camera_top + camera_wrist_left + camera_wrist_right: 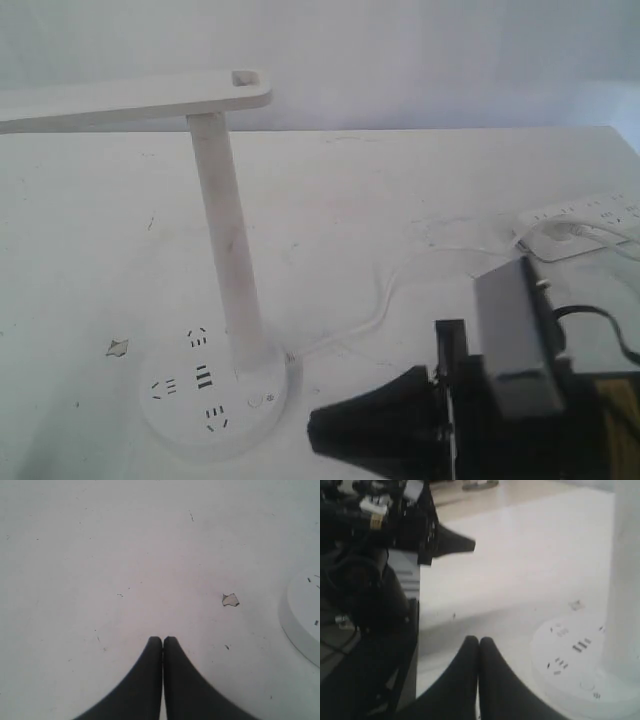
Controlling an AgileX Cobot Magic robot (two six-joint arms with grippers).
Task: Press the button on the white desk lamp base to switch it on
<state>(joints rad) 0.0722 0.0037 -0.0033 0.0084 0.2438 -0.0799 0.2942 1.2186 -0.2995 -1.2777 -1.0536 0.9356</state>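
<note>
Lamp head [130,102] L end off-frame

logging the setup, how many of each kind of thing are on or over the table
white desk lamp: 1
power strip: 1
clear cord: 1
small scrap: 1
hands: 2 (left hand, right hand)
total: 6

white desk lamp [228,230]: plain white post and head.
white desk lamp base [250,432]: white, with dark socket slots and dark USB ports.
button [254,403]: white, thin grey ring.
left gripper [163,640]: black.
right gripper [479,641]: black.
table [420,180]: white, scattered dark specks, one grey chip.
power strip [585,212]: white, small dark slots.
camera housing [515,340]: grey.
</note>
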